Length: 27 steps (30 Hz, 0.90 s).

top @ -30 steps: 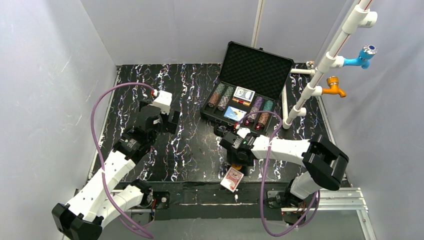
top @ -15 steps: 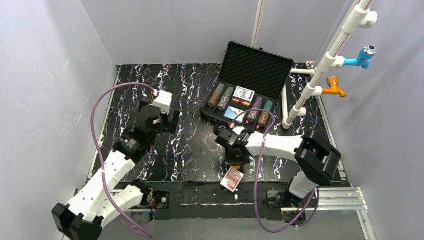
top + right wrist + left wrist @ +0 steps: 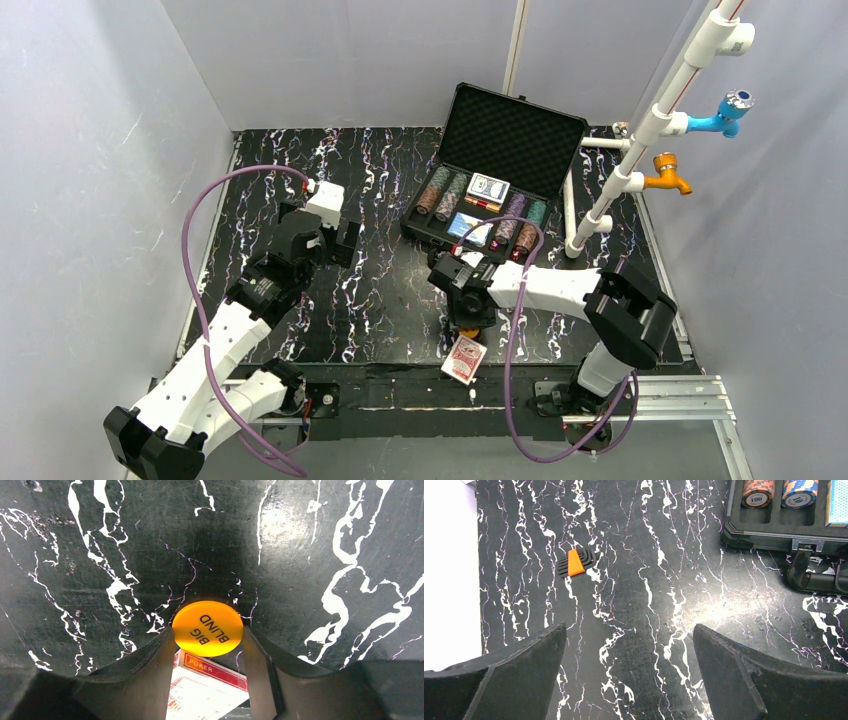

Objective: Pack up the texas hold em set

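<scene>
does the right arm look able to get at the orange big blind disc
Likely yes: the right tool straddles the orange disc, one finger at each side, nothing in between.

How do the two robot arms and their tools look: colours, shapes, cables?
The left arm and the right arm have white shell links joined by bulky black joints. A purple cable loops along each. The left tool and the right tool each have two broad, matte black fingers tapering toward the tips. I see no markings.
</scene>
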### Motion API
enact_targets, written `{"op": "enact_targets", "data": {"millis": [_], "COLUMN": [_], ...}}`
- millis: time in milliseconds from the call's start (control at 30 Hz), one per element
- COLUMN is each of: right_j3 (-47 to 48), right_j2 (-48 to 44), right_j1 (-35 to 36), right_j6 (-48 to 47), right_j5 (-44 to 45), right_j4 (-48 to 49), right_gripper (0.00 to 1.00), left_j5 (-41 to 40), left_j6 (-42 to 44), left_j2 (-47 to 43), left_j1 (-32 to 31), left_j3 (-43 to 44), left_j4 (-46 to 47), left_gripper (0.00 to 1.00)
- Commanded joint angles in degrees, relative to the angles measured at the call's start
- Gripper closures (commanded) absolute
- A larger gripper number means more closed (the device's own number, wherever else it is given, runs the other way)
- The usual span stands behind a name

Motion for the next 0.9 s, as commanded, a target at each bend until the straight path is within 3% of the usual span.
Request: {"op": "enact_targets", "data": {"millis": [0,867], "right_j3": [-0.44,4.44], "right_j2": [3.91,-0.12], "right_j1": [0.28,0.28], "right_j6": [-1.07,-8.33], "right_j5": [-0.49,3.92], "right_j4": [5.19,7.96], "right_gripper": [0.57,0.6], "left_j5": [-1.38,-1.25], "left_j6": [0.49,0.63], "left_j2": [-1.16,0.53], "left_j1": [-0.19,-0.21], "left_j3": [0.94,0.86], "left_j4": [-0.22,-0.2], "left_gripper": [0.02,0.02]}}
